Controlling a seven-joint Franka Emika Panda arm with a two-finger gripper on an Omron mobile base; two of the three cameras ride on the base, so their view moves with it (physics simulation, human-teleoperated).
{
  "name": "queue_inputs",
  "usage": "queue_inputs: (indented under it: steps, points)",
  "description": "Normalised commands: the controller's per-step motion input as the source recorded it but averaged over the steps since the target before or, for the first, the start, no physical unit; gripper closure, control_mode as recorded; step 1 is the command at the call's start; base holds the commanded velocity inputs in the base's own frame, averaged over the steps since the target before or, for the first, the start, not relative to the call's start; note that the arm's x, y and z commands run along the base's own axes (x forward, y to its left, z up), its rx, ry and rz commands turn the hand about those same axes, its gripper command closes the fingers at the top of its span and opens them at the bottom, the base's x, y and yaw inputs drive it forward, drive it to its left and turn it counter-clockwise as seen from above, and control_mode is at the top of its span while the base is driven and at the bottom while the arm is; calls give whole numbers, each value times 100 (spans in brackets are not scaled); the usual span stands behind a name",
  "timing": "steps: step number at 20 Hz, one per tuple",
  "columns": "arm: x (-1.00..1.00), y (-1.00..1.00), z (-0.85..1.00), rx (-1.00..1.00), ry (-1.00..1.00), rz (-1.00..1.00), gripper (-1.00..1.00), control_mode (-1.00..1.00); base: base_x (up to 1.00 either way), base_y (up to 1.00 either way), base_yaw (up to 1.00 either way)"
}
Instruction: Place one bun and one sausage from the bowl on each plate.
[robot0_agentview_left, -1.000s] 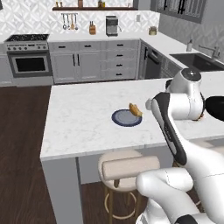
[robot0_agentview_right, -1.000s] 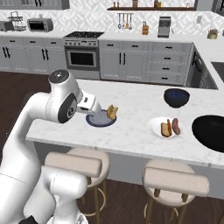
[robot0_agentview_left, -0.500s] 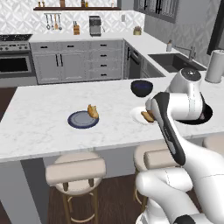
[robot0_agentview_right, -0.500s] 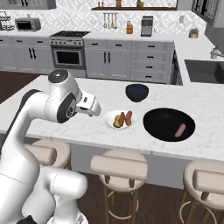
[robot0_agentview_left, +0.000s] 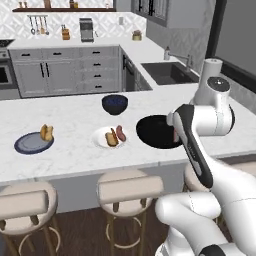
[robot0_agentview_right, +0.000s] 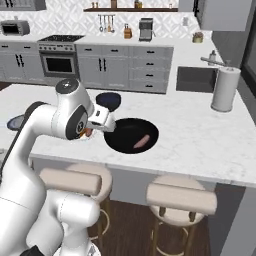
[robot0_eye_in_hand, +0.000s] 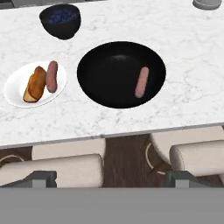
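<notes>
Reaching for the last sausage (robot0_eye_in_hand: 141, 82) is the step in hand, as I judge it: the dark blue-grey plate (robot0_agentview_left: 33, 143) carries only a bun (robot0_agentview_left: 46, 132), while the white plate (robot0_eye_in_hand: 17, 89) already has both a bun and a sausage. Nearest in the hand view, the gripper (robot0_eye_in_hand: 112, 180) hangs over the stools below the counter edge, its two fingertips spread wide with nothing between them. Beyond the marble counter (robot0_eye_in_hand: 192, 92) lip, at about 12 o'clock from the gripper, sits the wide black bowl (robot0_eye_in_hand: 109, 72), and the sausage lies inside it toward 1 o'clock, its long axis running nearly straight away from the hand. The white plate rests just beside the bowl at 10 o'clock. Farther off, at 11 o'clock, stands the small dark blue bowl (robot0_eye_in_hand: 60, 19), apart from both.

To do this well, I would bring the hand forward and slightly right until the sausage sits centred between the fingertips, turn the wrist so the jaws close across its short width, and descend clear of the bowl's raised rim. The sausage is round and may roll on the smooth bowl floor, so a centred, level pinch matters.
</notes>
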Motion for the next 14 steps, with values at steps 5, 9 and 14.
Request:
queue_inputs:
  steps: [5, 9, 14]
  points:
    - [0, 0, 0, 0, 0, 0, -100, 100, 32, -73, -4]
    - [0, 0, 0, 0, 0, 0, -100, 100, 68, -1, 0]
    - [8, 1, -4, 0, 0, 0, -100, -100, 45, 1, 0]
